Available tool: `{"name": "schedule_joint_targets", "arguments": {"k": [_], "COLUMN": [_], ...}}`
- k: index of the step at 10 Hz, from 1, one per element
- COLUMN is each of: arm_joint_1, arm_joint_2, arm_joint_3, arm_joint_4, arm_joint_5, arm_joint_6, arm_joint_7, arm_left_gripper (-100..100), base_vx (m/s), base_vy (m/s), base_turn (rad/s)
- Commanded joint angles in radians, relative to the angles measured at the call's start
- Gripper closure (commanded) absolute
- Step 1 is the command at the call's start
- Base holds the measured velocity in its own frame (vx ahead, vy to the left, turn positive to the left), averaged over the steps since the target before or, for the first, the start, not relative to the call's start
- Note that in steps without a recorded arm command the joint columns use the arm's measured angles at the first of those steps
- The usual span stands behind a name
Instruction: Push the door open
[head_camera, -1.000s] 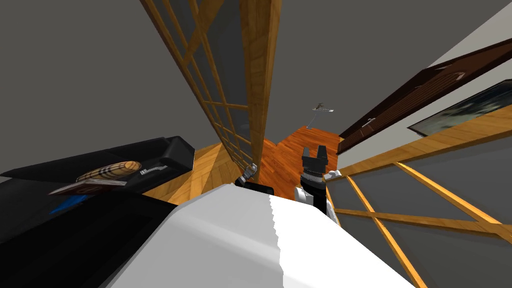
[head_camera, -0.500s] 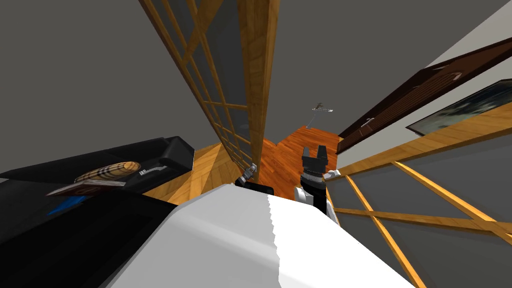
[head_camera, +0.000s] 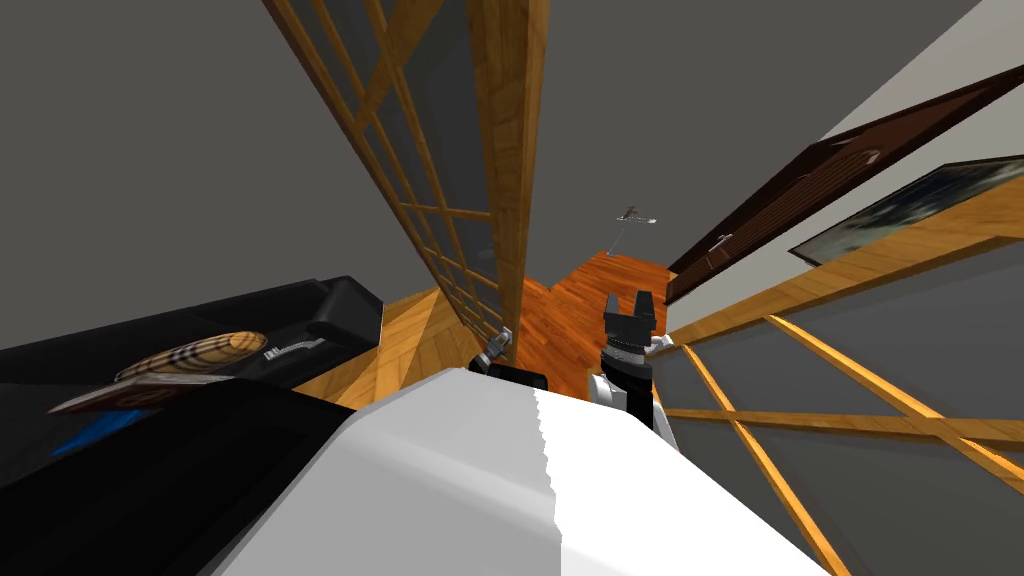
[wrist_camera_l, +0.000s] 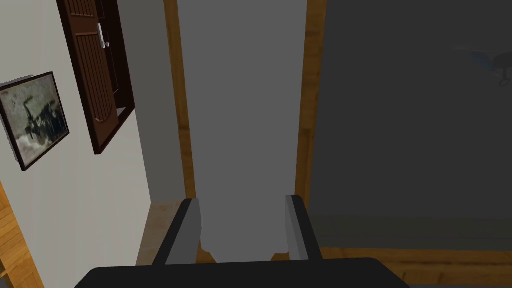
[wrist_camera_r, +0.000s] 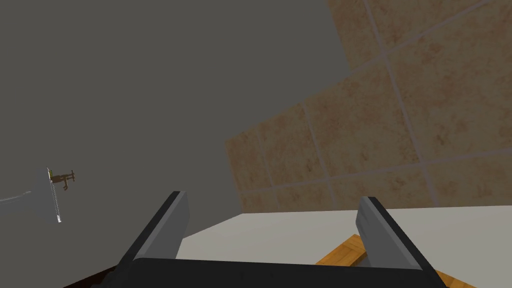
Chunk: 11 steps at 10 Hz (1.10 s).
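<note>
Head view. Standing close against a wood-framed glazed door (head_camera: 512, 150), seen edge-on up the middle of the frame; judged already swung well round, with red-brown plank floor (head_camera: 590, 290) open beyond it at centre. Left gripper (head_camera: 500, 340) low at centre, right at the foot of the door's edge; touching or just short, impossible to tell. Placed there, probably, for leverage: far from the hinges, least effort to turn the leaf. Right gripper (head_camera: 628, 303) a little to the right, held forward over the floor and apart from the door, likely for clearance from the leaf's swing. A second latticed panel (head_camera: 900, 255) across the lower right; a dark brown door (head_camera: 830, 175) and a framed picture (head_camera: 900, 210) at upper right; a black sofa (head_camera: 250, 315) with a striped cushion (head_camera: 190, 355) at left.

Left wrist view. Fingers (wrist_camera_l: 182, 235) parted but narrow, gripping nothing, pointed just beside the door's wooden edge at right of centre, dark glass (wrist_camera_l: 410, 125) further right. Set for shoving, not grasping: only a flat leaf to lean on.

Right wrist view. Fingers (wrist_camera_r: 170, 225) spread wide and empty; idle.

Next, as a judgement: more forward pressure on the same edge, wary of slipping into the gap beside it.
</note>
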Motion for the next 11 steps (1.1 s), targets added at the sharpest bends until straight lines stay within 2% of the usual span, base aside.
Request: {"name": "schedule_joint_targets", "arguments": {"k": [1,11], "arm_joint_1": [-0.003,0.015], "arm_joint_2": [0.004,0.026], "arm_joint_3": [0.010,0.042], "arm_joint_4": [0.003,-0.001], "arm_joint_5": [0.018,0.127], "arm_joint_6": [-0.005,-0.009], "arm_joint_7": [0.029,0.251], "arm_left_gripper": [100,100], "base_vx": [0.031,0.033], "base_vy": [0.001,0.011], "base_turn": [-0.093,-0.108]}}
